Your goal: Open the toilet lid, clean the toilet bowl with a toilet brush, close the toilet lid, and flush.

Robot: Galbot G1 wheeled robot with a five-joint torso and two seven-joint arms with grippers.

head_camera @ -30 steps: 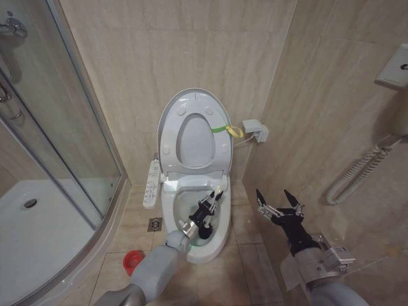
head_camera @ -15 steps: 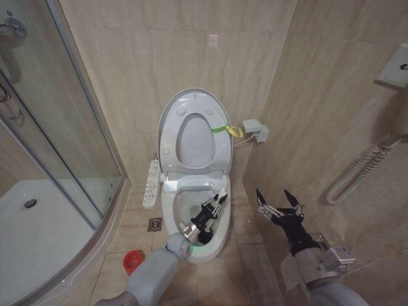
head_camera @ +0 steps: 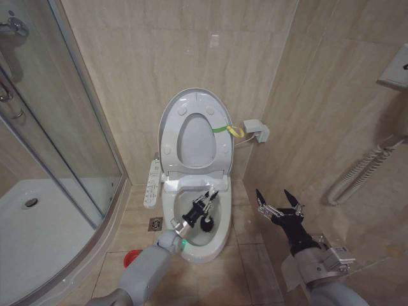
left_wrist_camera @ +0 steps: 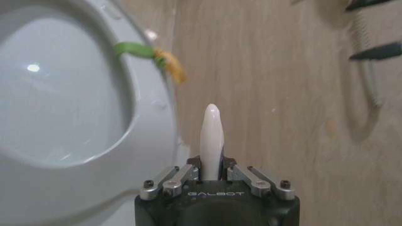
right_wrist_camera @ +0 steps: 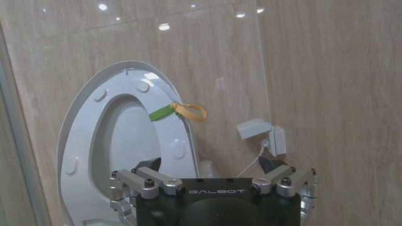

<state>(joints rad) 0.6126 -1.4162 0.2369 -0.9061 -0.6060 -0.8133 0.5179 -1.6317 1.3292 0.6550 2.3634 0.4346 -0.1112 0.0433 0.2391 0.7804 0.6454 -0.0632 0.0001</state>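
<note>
- Brush work going on: toilet brush (head_camera: 205,217) standing tilted inside the toilet bowl (head_camera: 220,239), dark bristle head down in the basin, thin white handle rising up through the left gripper (head_camera: 206,199).
- Looking light and stiff, by judgement: slim plastic stick, small head, little weight to swing; glossy handle likely slippery when wet, so gripping mid-handle, well clear of the rounded tip, seeming the safe hold.
- Clamping on that handle right now: left fingers (left_wrist_camera: 180,176) closed on both sides of the stick, white tip (left_wrist_camera: 212,117) poking out beyond them in the left wrist view.
- Leaning upright against the wall behind: toilet lid (head_camera: 167,121), seat ring (head_camera: 220,148) raised with it; smooth and glossy, probably light on its hinge, best pushed at the free top edge when closing.
- Hanging at the seat's edge: green and yellow loop (head_camera: 228,130).
- Waiting off to the side: right gripper (head_camera: 279,203), fingers spread apart, holding nothing, low near the side wall, well apart from the bowl.
- Counting up: one brush, one bowl, one lid, one button panel (head_camera: 151,183) beside the bowl, one red holder cup (head_camera: 132,257) on the floor, two grippers.
</note>
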